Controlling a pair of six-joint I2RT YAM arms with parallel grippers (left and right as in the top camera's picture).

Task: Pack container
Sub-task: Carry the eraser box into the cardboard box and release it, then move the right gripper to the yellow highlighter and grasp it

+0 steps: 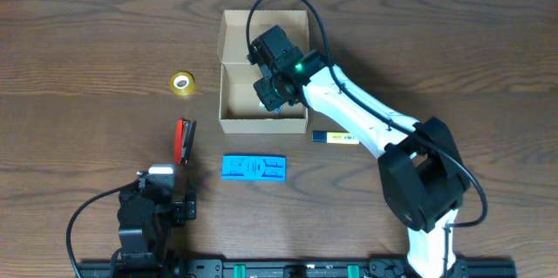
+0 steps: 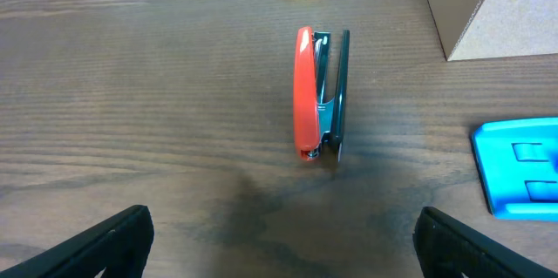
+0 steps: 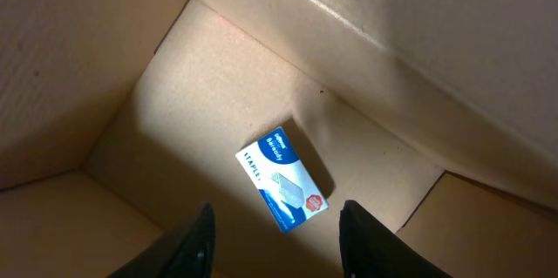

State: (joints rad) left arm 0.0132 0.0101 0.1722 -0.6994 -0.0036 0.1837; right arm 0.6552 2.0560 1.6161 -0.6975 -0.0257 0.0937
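Note:
The container (image 1: 235, 123) is a tan cardboard box with its flap lid open, at the table's centre back. My right gripper (image 1: 272, 95) is open and empty, hanging over the box's inside. In the right wrist view a small blue-and-white staples box (image 3: 283, 176) lies flat on the container's floor (image 3: 174, 156), just beyond my open fingers (image 3: 275, 243). My left gripper (image 2: 279, 243) is open and empty at the front left (image 1: 170, 193), short of a red stapler (image 2: 316, 93), which also shows in the overhead view (image 1: 185, 140).
A flat blue packet (image 1: 253, 167) lies in front of the box; its corner shows in the left wrist view (image 2: 523, 165). A yellow tape roll (image 1: 181, 84) sits to the left of the box. A small yellow-and-blue tube (image 1: 336, 138) lies right of the box.

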